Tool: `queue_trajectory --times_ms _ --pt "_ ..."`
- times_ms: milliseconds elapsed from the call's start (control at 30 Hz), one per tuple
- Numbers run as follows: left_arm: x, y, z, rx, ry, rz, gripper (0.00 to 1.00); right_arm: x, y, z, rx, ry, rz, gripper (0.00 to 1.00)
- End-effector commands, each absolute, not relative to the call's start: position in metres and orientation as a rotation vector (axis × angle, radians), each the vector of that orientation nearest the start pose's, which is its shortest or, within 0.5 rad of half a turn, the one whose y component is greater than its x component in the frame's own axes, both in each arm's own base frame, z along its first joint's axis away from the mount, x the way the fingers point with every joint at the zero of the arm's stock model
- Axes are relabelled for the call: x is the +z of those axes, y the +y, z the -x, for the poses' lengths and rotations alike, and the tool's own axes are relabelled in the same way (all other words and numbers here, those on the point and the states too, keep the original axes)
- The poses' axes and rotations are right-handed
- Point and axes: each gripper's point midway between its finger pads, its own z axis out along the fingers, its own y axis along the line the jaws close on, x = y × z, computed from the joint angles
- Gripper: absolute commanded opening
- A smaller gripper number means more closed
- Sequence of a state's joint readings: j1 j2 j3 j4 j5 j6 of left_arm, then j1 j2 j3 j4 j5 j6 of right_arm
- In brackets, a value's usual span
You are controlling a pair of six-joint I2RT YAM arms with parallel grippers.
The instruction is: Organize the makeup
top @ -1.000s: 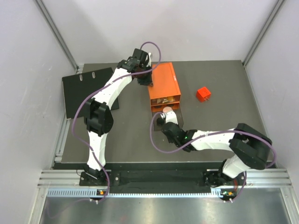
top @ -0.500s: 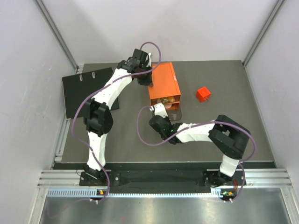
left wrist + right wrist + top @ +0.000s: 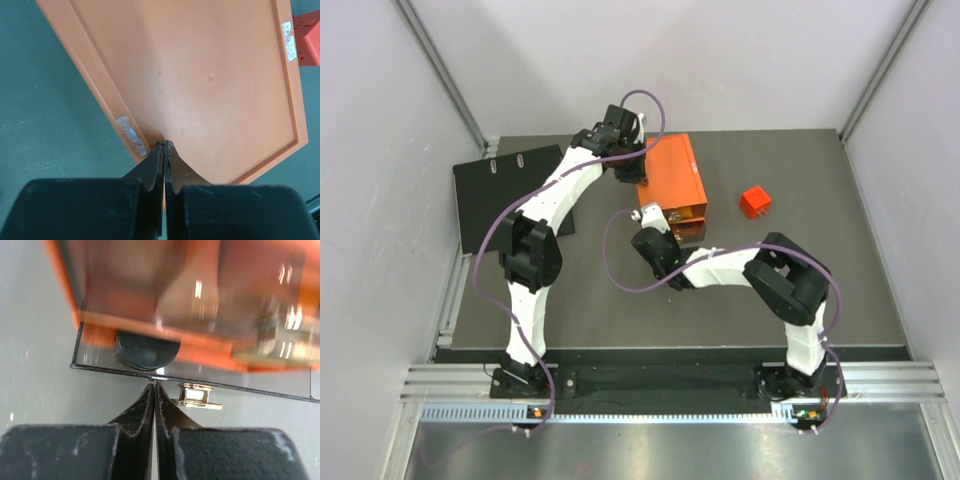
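Observation:
The large orange box (image 3: 672,180) stands at the middle back of the mat. My left gripper (image 3: 634,172) is shut, and in the left wrist view its tips (image 3: 164,144) rest on the box's flat top (image 3: 210,75) near its left edge. My right gripper (image 3: 653,222) is shut at the box's front. In the right wrist view its tips (image 3: 154,385) touch the rim of the clear drawer (image 3: 100,366). Of the makeup, a black round disc (image 3: 146,350) lies inside that drawer. Blurred tan shapes (image 3: 187,295) show behind the clear front above. A gold handle (image 3: 200,396) sits just right of my tips.
A small red cube (image 3: 755,202) sits on the mat right of the box and shows in the left wrist view's corner (image 3: 307,30). A black flat board (image 3: 510,195) lies at the left. Grey walls enclose the mat on three sides.
My right gripper has moved up and left toward the box front, and the pulled-out drawer has slid in with it. The left arm has not moved.

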State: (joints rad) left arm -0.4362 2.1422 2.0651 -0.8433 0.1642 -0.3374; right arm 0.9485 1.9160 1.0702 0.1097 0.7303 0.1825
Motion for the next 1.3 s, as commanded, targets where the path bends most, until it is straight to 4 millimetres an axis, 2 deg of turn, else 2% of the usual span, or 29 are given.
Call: queue_trajectory --times_ms 0,200,333,433,467,533,567,633,667,700,733,800,833,900,933,1000,1033,1100,1133,1267 --pt "0.022 -0.192 -0.374 -0.084 3.106 -0.238 0.0 0.079 0.291 -0.393 -0.245 1.965 0.37 0.0" --pt "0.022 -0.192 -0.374 -0.084 3.11 -0.24 0.0 0.079 0.295 -0.412 -0.262 1.959 0.396 0.0" --pt "0.022 -0.192 -0.374 -0.072 3.108 -0.24 0.0 0.08 0.294 -0.412 -0.252 1.961 0.397 0.0" --pt "0.023 -0.192 -0.375 -0.077 3.109 -0.24 0.0 0.088 0.294 -0.401 -0.204 1.966 0.395 0.0" --pt "0.024 -0.193 -0.376 -0.079 3.105 -0.235 0.0 0.094 0.293 -0.391 -0.182 1.963 0.398 0.0" --pt "0.029 -0.194 -0.378 -0.083 3.093 -0.23 0.0 0.091 0.292 -0.376 -0.134 1.988 0.436 0.0" --pt "0.03 -0.194 -0.379 -0.085 3.085 -0.229 0.0 0.104 0.294 -0.367 -0.091 1.981 0.447 0.0" --pt "0.035 -0.195 -0.382 -0.094 3.065 -0.226 0.0 0.104 0.299 -0.347 -0.004 2.003 0.503 0.0" --pt "0.036 -0.196 -0.382 -0.098 3.063 -0.221 0.0 0.121 0.302 -0.336 0.048 1.989 0.514 0.0" --pt "0.038 -0.197 -0.383 -0.108 3.059 -0.217 0.0 0.124 0.306 -0.327 0.098 1.996 0.53 0.0" --pt "0.042 -0.198 -0.382 -0.125 3.054 -0.217 0.0 0.142 0.304 -0.319 0.132 1.975 0.519 0.0" --pt "0.046 -0.201 -0.385 -0.143 3.035 -0.213 0.0 0.152 0.304 -0.3 0.158 1.99 0.54 0.01" --pt "0.051 -0.202 -0.386 -0.16 3.019 -0.213 0.0 0.174 0.302 -0.295 0.192 1.961 0.517 0.05" --pt "0.059 -0.206 -0.391 -0.189 2.988 -0.206 0.0 0.188 0.298 -0.285 0.22 1.967 0.511 0.09" --pt "0.064 -0.208 -0.394 -0.203 2.97 -0.204 0.0 0.21 0.297 -0.284 0.252 1.941 0.482 0.18" --pt "0.072 -0.211 -0.403 -0.217 2.918 -0.198 0.0 0.224 0.291 -0.281 0.251 1.94 0.471 0.32" --pt "0.081 -0.212 -0.407 -0.229 2.881 -0.2 0.0 0.24 0.29 -0.282 0.261 1.916 0.457 0.43" --pt "0.094 -0.218 -0.42 -0.264 2.802 -0.212 0.0 0.247 0.281 -0.282 0.211 1.925 0.458 0.52" --pt "0.107 -0.222 -0.424 -0.292 2.76 -0.215 0.0 0.255 0.28 -0.284 0.204 1.919 0.452 0.61" --pt "0.154 -0.241 -0.443 -0.436 2.572 -0.256 0.0 0.259 0.276 -0.285 0.181 1.928 0.468 0.74"
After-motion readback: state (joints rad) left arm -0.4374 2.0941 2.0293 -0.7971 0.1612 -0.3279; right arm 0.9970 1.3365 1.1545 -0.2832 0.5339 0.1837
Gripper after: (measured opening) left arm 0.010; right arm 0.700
